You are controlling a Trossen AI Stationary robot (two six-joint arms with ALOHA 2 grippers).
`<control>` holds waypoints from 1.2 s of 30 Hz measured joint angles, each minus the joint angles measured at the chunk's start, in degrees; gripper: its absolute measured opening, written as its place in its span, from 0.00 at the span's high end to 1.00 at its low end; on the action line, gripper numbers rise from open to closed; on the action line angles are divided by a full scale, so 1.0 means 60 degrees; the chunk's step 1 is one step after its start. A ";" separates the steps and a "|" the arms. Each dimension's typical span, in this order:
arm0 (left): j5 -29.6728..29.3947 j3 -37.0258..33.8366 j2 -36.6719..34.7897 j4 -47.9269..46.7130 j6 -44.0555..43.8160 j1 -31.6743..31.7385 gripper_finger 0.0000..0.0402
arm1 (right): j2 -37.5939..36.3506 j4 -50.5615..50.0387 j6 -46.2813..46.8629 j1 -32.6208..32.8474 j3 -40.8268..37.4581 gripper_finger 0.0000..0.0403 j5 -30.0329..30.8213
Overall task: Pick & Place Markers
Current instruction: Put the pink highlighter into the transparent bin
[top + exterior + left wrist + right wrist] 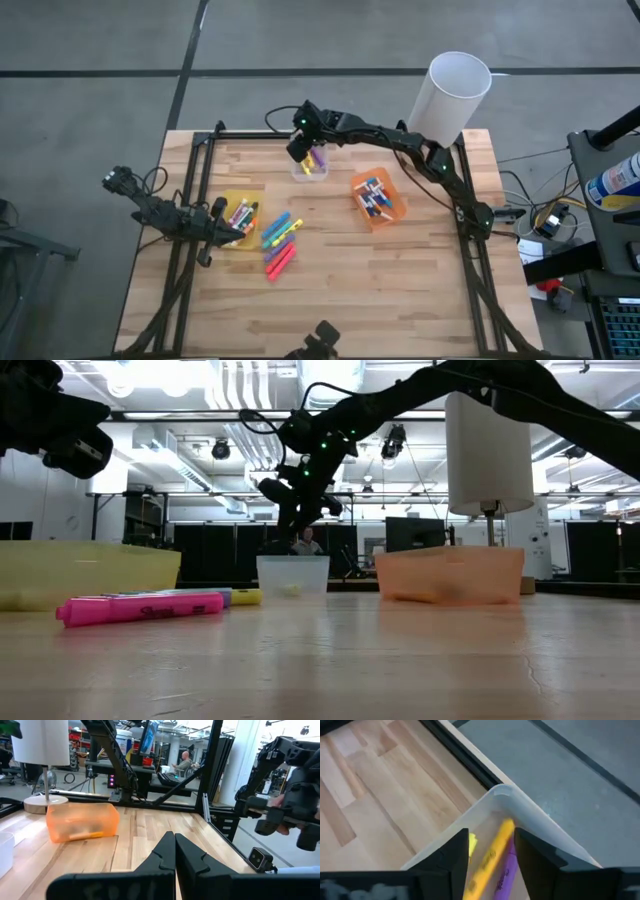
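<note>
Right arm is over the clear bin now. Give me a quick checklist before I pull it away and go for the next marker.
1. Right gripper jaws parted above the small clear plastic bin: ok.
2. Chunky yellow highlighter fully free of the jaws: cannot tell, it lies between them.
3. Purple marker inside the clear bin: ok.
4. Loose markers on the wooden table, pink highlighter included: not ok, unsorted.
5. Left gripper shut, parked by the yellow plastic bin: ok.

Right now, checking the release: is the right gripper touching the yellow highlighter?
Cannot tell. The right wrist view shows the yellow highlighter between the right gripper fingers over the clear bin; neither gap nor contact is plain.
</note>
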 joint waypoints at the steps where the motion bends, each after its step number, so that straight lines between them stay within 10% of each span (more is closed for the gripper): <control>1: -0.0003 0.0000 -0.0003 0.0000 -0.0004 0.0003 1.00 | -0.0013 0.0020 -0.0144 0.0055 0.0003 0.61 -0.0007; 21: -0.0002 0.0000 0.0000 0.0000 0.0000 0.0000 1.00 | -0.0175 -0.0153 -0.4136 0.3034 0.0004 0.67 -0.2942; 36: -0.0002 0.0000 0.0000 0.0000 -0.0002 0.0001 1.00 | -0.0153 0.0038 -0.5207 0.4996 -0.0372 0.68 -0.2949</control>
